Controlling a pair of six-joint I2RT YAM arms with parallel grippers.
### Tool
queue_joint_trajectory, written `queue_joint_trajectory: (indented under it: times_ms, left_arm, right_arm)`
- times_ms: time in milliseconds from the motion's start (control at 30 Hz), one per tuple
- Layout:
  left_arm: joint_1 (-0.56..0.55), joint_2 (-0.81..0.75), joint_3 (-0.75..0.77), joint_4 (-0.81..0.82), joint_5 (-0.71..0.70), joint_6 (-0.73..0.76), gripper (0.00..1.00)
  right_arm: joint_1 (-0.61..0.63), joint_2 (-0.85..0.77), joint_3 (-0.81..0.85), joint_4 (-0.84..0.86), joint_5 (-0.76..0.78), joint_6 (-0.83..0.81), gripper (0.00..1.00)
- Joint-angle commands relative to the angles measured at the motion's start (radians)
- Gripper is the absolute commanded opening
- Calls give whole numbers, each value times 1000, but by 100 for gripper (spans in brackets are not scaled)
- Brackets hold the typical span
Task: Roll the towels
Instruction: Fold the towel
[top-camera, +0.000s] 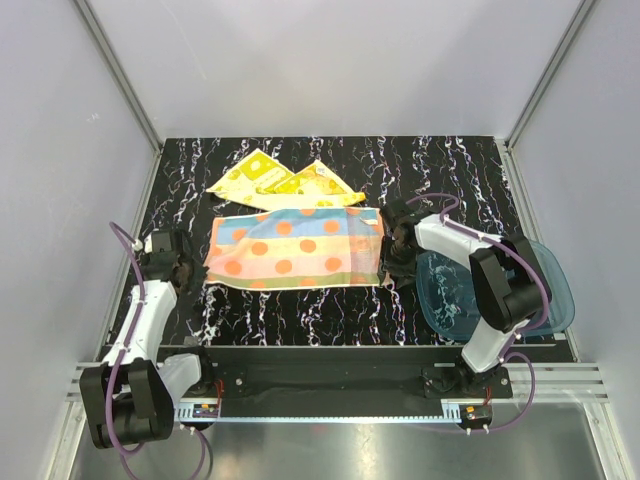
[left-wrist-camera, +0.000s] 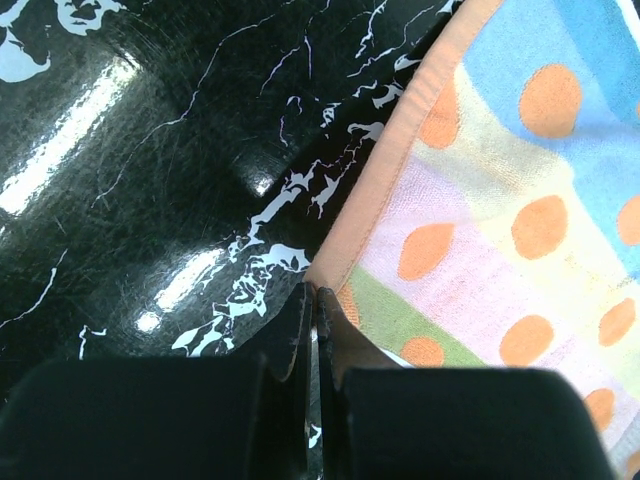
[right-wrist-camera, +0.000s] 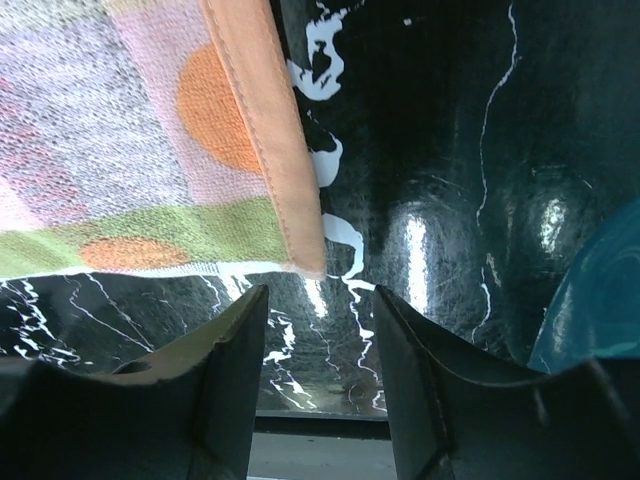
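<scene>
my left gripper (left-wrist-camera: 312, 295) is clenched tight, its tips at the near-left corner of the orange towel (top-camera: 295, 248) — i cannot tell whether any cloth is caught between them. my right gripper (right-wrist-camera: 318, 300) stands released, fingers apart, with the towel's near-right corner just ahead of the gap, not inside it.

the orange towel lies flat and unrolled mid-table. the yellow towel (top-camera: 285, 182) sits crumpled behind it toward the far edge, touching its far hem. the blue tray (top-camera: 555, 290) is by the right edge of the table (top-camera: 300, 310).

risks, as i judge them: the right fingers may pinch air if they shut short of the corner, and an uneven hold would skew the roll. the yellow towel could get dragged along — it touches the hem.

no brand, label or writing is readable anywhere.
</scene>
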Motion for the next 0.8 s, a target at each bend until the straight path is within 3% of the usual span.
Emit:
queue_joint_trajectory:
  times_ms: [0, 333, 633, 767]
  left_arm:
    - [4, -6, -6, 29, 37, 17, 0]
    - [4, -2, -6, 35, 40, 21, 0]
    - [4, -36, 5, 21, 56, 28, 0]
    - [4, -53, 46, -23, 133, 65, 0]
  right_arm:
    - [0, 18, 32, 34, 34, 12, 53]
    - [0, 55, 24, 73, 34, 6, 35]
    - [1, 49, 47, 70, 34, -19, 1]
    - [1, -9, 60, 42, 21, -31, 0]
